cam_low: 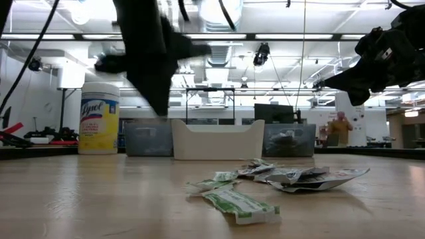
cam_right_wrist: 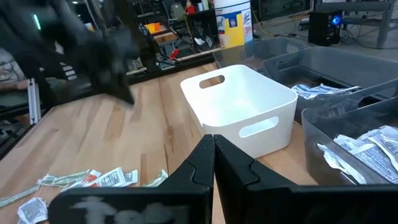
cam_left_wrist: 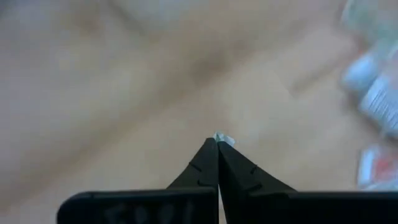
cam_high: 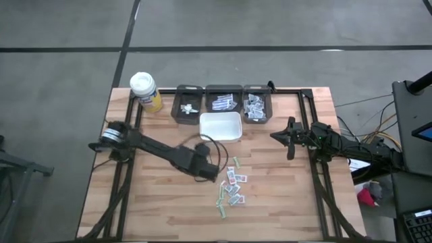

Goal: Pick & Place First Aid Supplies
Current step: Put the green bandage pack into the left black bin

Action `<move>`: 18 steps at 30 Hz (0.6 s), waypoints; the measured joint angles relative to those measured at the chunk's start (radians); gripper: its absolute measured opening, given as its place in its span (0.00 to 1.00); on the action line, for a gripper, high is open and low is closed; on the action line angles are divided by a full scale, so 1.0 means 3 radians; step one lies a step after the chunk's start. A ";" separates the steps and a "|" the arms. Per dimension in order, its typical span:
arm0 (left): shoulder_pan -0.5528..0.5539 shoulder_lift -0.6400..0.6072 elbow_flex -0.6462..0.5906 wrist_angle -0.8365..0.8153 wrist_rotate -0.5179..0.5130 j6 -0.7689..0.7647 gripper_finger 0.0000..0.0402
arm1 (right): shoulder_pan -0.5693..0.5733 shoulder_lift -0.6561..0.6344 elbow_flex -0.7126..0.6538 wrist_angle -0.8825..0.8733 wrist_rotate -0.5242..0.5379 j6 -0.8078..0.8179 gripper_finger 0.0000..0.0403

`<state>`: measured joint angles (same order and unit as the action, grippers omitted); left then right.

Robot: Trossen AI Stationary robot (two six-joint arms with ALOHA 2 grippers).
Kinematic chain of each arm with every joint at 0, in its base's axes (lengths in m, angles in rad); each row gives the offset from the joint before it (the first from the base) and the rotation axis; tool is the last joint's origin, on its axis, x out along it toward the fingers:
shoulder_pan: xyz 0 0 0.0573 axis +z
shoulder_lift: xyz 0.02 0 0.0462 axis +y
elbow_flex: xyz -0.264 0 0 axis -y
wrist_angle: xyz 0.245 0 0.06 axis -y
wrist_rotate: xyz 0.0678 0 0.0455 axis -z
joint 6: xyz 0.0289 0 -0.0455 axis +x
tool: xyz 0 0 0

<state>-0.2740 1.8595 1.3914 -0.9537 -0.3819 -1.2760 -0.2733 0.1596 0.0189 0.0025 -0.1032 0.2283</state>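
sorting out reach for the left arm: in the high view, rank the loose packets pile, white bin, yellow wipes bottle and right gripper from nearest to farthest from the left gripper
From the left gripper, shut above the table's middle:
1. Loose packets pile, just beside it, toward the right arm.
2. White bin, toward the table's far edge.
3. Right gripper, across on the right side.
4. Yellow wipes bottle, at the far left corner.

Packets (cam_left_wrist: 373,87) blurring at left wrist view's edge; tiny white scrap (cam_left_wrist: 223,139) at the fingertips (cam_left_wrist: 214,149), identity unclear.

Bright overhead lighting glares in the low view; left wrist view blurred.
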 joint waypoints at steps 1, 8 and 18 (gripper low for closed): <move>0.0010 -0.0087 0.0069 -0.0159 -0.0167 -0.0001 0.00 | 0.0000 0.0002 -0.0001 0.0001 0.0000 -0.0001 0.02; 0.0387 -0.0622 0.0268 -0.0725 -0.1188 0.0501 0.00 | 0.0000 0.0000 -0.0001 0.0000 0.0001 -0.0001 0.02; 0.2129 -0.0769 0.0216 -0.0236 -0.0871 0.1760 0.00 | -0.0001 0.0000 -0.0001 0.0000 0.0002 -0.0001 0.02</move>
<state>0.3645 1.6287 1.4563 -1.0245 -0.6434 -0.7481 -0.2737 0.1596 0.0185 0.0025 -0.1025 0.2281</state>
